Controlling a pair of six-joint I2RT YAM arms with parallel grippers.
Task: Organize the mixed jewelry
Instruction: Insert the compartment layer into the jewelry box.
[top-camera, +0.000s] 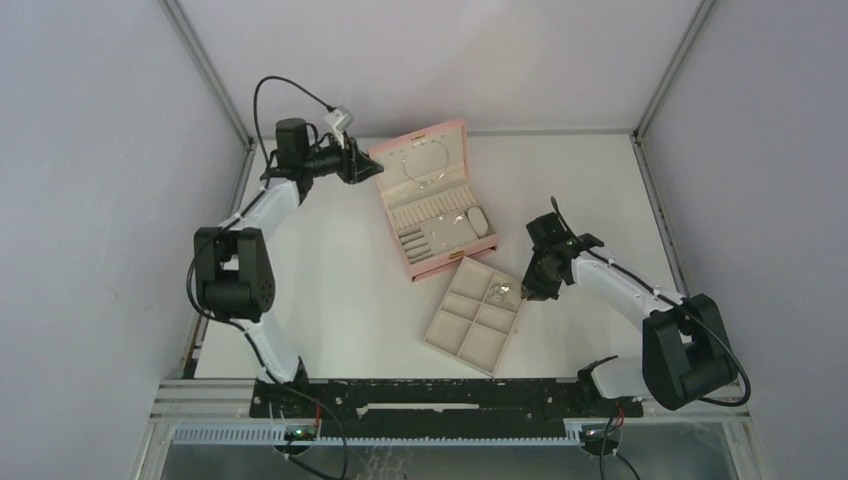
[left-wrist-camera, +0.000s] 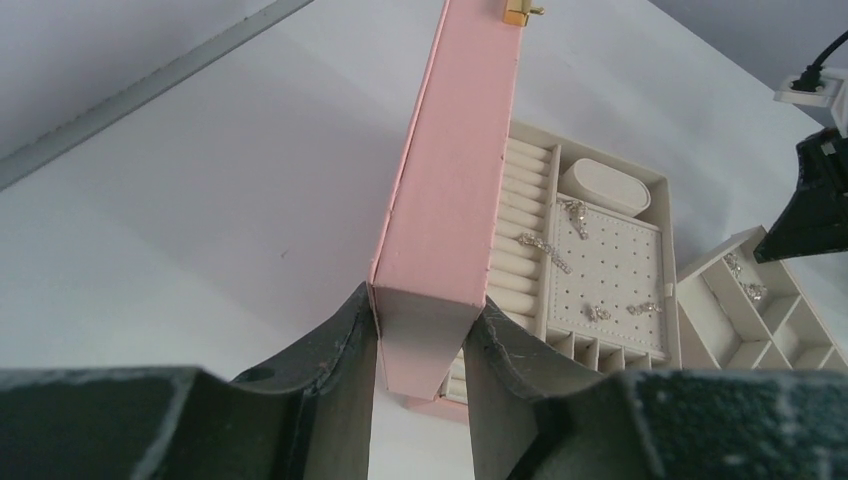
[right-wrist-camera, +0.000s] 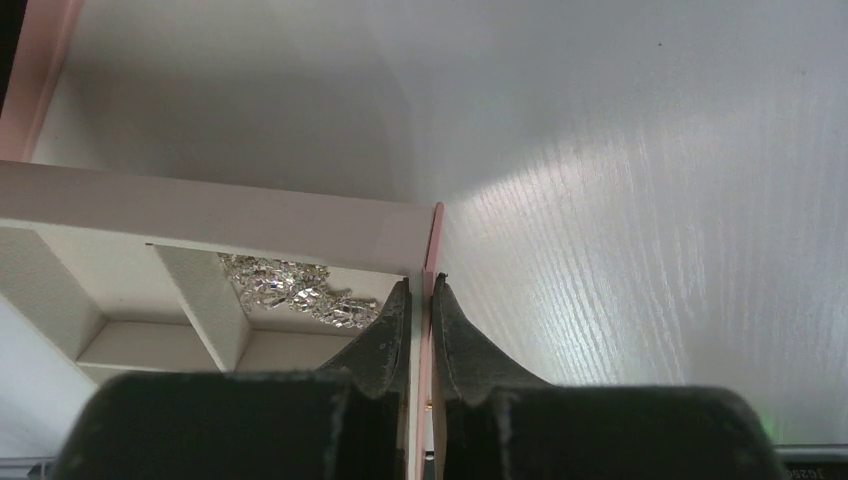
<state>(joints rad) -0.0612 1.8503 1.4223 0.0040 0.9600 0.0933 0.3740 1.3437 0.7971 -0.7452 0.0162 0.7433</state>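
**Two-arm bracing during jewelry sorting.** The left jaws are clamping the free edge of the lid (left-wrist-camera: 450, 170) of the pink box (top-camera: 447, 262). This is apparently propping the lid open so that the padded interior is exposed. The right jaws, nearly closed, are pinching the thin outer wall of the beige tray (right-wrist-camera: 200, 205), probably steadying it or preparing to drag it across the bench (top-camera: 330, 290). The mixed jewelry is lying in two places. A glittering cluster (right-wrist-camera: 300, 290) is sitting in the tray compartment just beside the right jaws. Inside the box, small silver earrings (left-wrist-camera: 548, 250) are resting on the perforated pad and a thin chain (top-camera: 428, 165) is lying against the lid's lining. Neither pair of jaws is carrying any jewelry.
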